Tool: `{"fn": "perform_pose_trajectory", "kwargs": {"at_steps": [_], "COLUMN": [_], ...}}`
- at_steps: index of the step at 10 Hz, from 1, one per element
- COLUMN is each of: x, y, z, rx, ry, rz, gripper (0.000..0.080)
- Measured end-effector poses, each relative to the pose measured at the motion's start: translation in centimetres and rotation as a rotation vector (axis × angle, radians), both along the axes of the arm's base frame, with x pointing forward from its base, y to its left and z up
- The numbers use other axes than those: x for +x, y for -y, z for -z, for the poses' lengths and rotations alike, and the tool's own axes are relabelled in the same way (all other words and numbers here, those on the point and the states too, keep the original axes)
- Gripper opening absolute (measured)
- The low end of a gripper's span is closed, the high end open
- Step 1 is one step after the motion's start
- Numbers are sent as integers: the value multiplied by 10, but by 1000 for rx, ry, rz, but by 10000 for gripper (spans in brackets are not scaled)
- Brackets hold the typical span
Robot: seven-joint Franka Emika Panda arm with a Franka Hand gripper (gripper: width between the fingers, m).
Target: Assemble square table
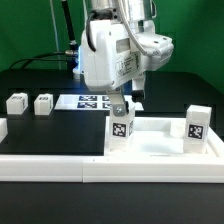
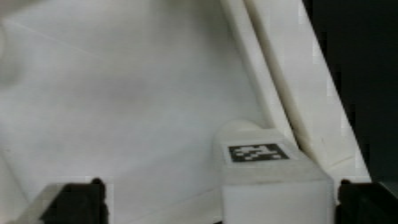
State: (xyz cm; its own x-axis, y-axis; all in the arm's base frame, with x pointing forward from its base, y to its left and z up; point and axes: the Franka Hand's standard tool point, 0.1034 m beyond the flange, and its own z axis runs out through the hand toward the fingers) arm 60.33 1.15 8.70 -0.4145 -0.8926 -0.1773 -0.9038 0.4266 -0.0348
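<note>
With fingers (image 2: 80, 196) spread wide and gripping nothing, the gripper (image 1: 121, 106) hovers over a leg (image 1: 121, 129) standing at the tabletop (image 1: 155, 150)'s eight o'clock corner, so that leg looks placed, and next probably comes a straight lift, then a reach for the loose legs (image 1: 17, 102) at nine o'clock.

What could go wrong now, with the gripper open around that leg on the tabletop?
1. The open gripper straddles the leg; a skewed retreat could clip and tip it.
2. Whether that leg is fully seated in the tabletop can't be seen; it may stand loose.
3. A sideways sweep could hit the second leg.
</note>
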Motion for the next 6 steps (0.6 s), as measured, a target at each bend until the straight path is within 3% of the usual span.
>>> {"fn": "perform_pose_trajectory", "kwargs": {"at_steps": [6], "x": [0], "y": [-1], "z": [0], "rx": [-2], "ry": [1], "rz": [-13], "gripper": [649]}}
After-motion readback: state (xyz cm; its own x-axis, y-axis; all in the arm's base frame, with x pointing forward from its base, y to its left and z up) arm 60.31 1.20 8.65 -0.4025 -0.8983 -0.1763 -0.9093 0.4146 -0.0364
